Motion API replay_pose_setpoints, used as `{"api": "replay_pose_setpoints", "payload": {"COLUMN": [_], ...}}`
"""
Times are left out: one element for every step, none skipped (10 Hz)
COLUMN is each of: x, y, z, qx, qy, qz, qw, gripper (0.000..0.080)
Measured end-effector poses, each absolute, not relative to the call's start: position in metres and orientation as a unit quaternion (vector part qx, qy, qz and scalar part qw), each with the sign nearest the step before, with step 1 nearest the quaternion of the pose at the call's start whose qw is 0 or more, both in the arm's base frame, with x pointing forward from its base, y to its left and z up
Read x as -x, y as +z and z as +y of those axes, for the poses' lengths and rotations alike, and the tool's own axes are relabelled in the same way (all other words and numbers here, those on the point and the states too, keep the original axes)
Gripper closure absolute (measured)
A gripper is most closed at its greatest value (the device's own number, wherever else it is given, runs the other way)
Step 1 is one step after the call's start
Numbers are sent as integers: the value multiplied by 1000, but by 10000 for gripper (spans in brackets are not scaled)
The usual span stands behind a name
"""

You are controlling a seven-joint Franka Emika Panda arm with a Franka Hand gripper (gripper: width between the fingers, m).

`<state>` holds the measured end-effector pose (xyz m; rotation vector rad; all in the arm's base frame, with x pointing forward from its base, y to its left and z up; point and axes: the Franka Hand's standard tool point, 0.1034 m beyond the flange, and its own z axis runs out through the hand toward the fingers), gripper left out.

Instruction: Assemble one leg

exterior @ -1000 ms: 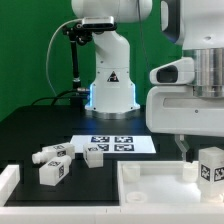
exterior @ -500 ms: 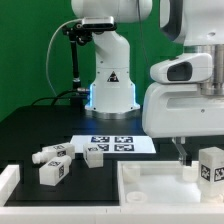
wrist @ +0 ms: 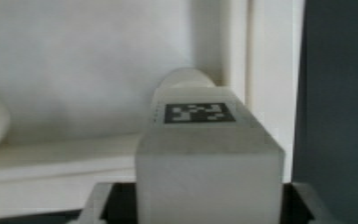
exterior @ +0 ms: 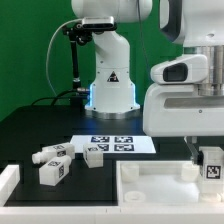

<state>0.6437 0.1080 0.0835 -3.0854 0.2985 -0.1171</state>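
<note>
My gripper (exterior: 207,158) is shut on one leg (exterior: 212,166), a small white block with a marker tag. It holds the leg upright over the right end of the large white tray-like piece (exterior: 150,172). In the wrist view the held leg (wrist: 202,150) fills the middle, its tag facing the camera, with the tray's raised edge (wrist: 247,60) behind it. The dark fingers (wrist: 114,205) press on both sides of it. Three more legs lie on the black table at the exterior view's left (exterior: 50,155), (exterior: 52,172), (exterior: 94,155).
The marker board (exterior: 118,144) lies flat on the table in front of the arm's white base (exterior: 110,85). A white raised edge (exterior: 8,180) stands at the front left corner. The tray takes up the front right of the table.
My gripper with the leg has turned slightly in place. The loose legs and the tray have not moved.
</note>
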Motion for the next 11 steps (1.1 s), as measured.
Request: {"api": "replay_pose_setpoints", "payload": {"x": [-643,-643,-643,-643,-642,-642,-640,-640,-640,-640,-640], "y": [82,82,82,81,81,80,79,79,79,78,78], "z": [110,111,110,110,111,106,102,102,102,102,102], "qx": [987,978,959,933,883,835,804,784,788,795,797], "qy": [-36,-37,-36,-34,-33,-33,-24,-19,-20,-20,-21], "qz": [153,205,281,358,468,547,590,616,611,603,599], "qw": [21,17,20,23,29,49,70,72,72,72,71], "gripper": [512,512,512,512,512,512,512,512,512,403,265]}}
